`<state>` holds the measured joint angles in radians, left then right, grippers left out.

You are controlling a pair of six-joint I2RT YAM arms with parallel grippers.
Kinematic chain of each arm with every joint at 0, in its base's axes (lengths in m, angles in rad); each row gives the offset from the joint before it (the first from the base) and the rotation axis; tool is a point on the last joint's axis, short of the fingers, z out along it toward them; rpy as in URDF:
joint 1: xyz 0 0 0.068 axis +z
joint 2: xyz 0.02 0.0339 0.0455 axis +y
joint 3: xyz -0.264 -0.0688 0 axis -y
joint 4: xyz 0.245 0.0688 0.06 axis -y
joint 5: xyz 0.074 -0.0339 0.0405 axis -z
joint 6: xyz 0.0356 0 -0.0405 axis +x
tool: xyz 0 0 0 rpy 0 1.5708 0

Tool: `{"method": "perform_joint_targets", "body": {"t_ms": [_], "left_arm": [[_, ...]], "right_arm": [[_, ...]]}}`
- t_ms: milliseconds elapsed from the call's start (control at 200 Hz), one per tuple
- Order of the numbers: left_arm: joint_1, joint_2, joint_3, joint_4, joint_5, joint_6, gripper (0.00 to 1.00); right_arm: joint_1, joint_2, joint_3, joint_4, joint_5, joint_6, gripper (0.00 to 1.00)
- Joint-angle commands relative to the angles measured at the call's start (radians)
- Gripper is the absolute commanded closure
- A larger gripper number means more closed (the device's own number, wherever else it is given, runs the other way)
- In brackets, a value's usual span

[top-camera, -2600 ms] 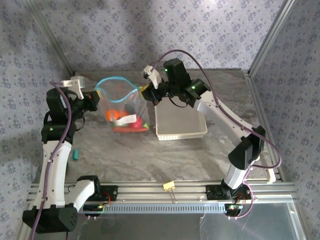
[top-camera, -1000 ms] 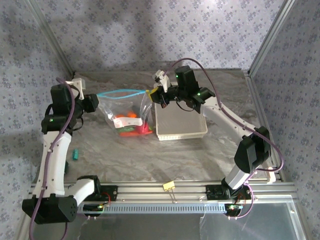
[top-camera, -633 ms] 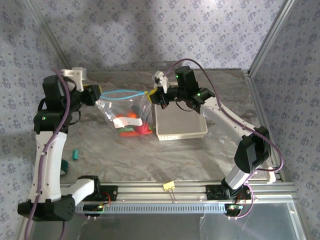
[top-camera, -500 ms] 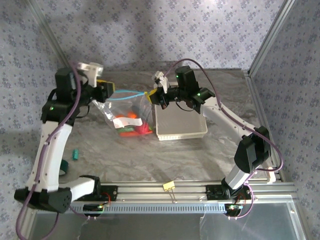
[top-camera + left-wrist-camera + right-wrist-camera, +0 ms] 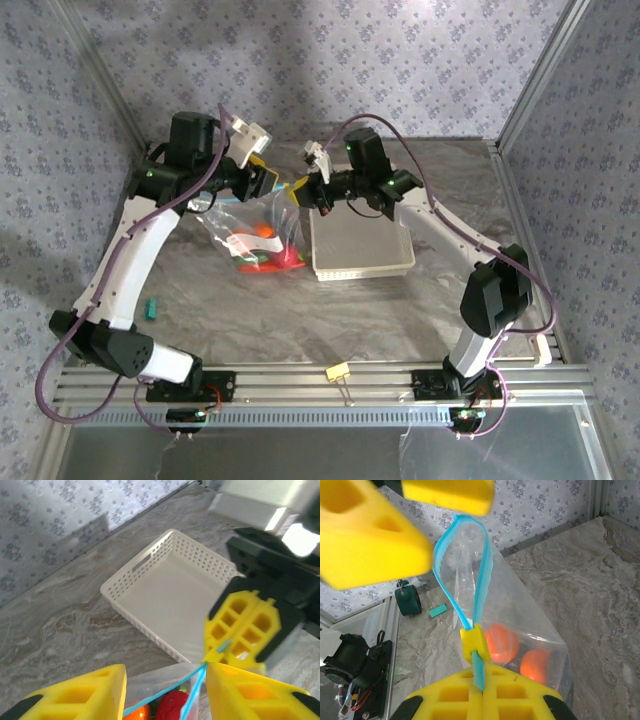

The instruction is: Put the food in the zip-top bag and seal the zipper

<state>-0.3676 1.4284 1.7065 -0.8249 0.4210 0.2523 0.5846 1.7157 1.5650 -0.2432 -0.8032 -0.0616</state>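
The zip-top bag (image 5: 243, 222) lies on the marbled desk (image 5: 300, 310) just left of the white perforated basket (image 5: 362, 268), its mouth lifted up towards the two arms. The food (image 5: 266, 250) sits inside it at the low end: orange round fruits (image 5: 500, 642) and red pieces show through the clear plastic.

The right pincer (image 5: 481, 669) is pressed together on the zipper (image 5: 484, 580), gripping the light blue strip at its end, where a small yellow block (image 5: 474, 641) rides on it. From there the strip rises in an open loop, so the mouth is not sealed.

The left pincer (image 5: 166, 672) is spread wide and holds nothing. It hangs over the bag's mouth, close to the right pincer, with the blue strip running between its yellow fingers (image 5: 80, 697).

Near the desk's left edge lie a teal roll (image 5: 407, 602) and a small teal piece (image 5: 438, 611) – well apart from the bag.
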Motion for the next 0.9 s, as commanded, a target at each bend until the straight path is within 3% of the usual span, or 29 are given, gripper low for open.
{"method": "perform_joint_targets", "body": {"t_ms": [0,600,895], "left_arm": [[-0.004,0.017,0.062,-0.067,0.093,0.098,0.53],[-0.041,0.158,0.175,-0.207,0.157,0.222,0.53],[-0.046,0.199,0.202,-0.266,0.167,0.249,0.59]], "right_arm": [[-0.008,0.014,0.051,-0.045,-0.040,-0.024,1.00],[-0.011,0.061,0.140,-0.159,-0.094,-0.078,1.00],[-0.011,0.067,0.150,-0.158,-0.092,-0.075,1.00]]}}
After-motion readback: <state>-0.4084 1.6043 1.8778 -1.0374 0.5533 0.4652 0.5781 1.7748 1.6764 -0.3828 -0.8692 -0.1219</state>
